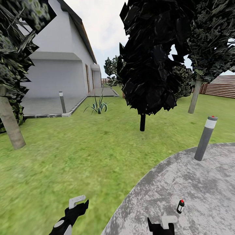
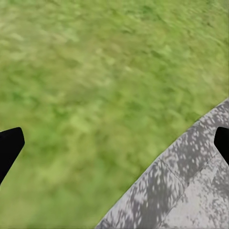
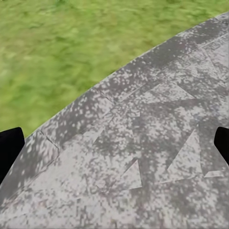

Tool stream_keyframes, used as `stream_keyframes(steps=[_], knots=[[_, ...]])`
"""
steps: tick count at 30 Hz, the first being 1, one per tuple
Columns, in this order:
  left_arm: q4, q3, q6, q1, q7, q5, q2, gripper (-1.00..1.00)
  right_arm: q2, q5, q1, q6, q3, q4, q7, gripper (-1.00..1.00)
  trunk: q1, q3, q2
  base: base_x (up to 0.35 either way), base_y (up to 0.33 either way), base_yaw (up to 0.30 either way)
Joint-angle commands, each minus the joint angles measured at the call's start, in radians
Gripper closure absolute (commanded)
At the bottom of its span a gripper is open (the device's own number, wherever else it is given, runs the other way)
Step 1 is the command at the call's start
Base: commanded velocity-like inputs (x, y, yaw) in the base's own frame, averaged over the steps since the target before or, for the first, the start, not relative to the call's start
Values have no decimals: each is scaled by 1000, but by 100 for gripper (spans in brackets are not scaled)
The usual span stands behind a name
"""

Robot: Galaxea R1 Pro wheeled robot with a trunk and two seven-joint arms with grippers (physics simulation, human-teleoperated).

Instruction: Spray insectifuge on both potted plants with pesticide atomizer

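The pesticide atomizer (image 1: pixel 180 206), a small dark bottle with a white label and a red cap, stands upright on the grey round paving (image 1: pixel 195 182) of the garden. My right gripper (image 1: pixel 160 224) is low in the head view, just short of the bottle and a little to its left. In the right wrist view this gripper (image 3: pixel 114 143) is open over bare paving. My left gripper (image 1: pixel 77 205) hangs over the lawn (image 1: pixel 81 153); the left wrist view shows it (image 2: pixel 114 143) open above the edge between grass and paving. One potted plant (image 1: pixel 98 106), a low rosette of pointed leaves, grows far ahead near the house.
A grey bollard (image 1: pixel 205 138) stands at the paving's rim to the right. A dark-leaved tree (image 1: pixel 148 58) rises ahead, its thin trunk (image 1: pixel 142 122) in the lawn. Another trunk (image 1: pixel 11 125) is at the left. The white house (image 1: pixel 58 65) and a brown slatted fence (image 1: pixel 220 85) close the background.
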Motion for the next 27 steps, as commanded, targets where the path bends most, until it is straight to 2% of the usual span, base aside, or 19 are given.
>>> stream_keyframes(steps=[1, 16, 27], knots=[[1, 0, -3, 0, -1, 8, 0, -100, 0, -3, -1, -3, 0, 0, 2, -100, 0, -1, 0, 10, 0, 0], [1, 1, -3, 0, -1, 7, 1, -100, 0, -3, -1, -3, 0, 1, 2, -100, 0, -1, 0, 19, 3, 0], [1, 1, -3, 0, -1, 7, 1, -100, 1, -3, -1, -3, 1, 1, 2, -100, 0, -1, 0, 191, 80, 0]])
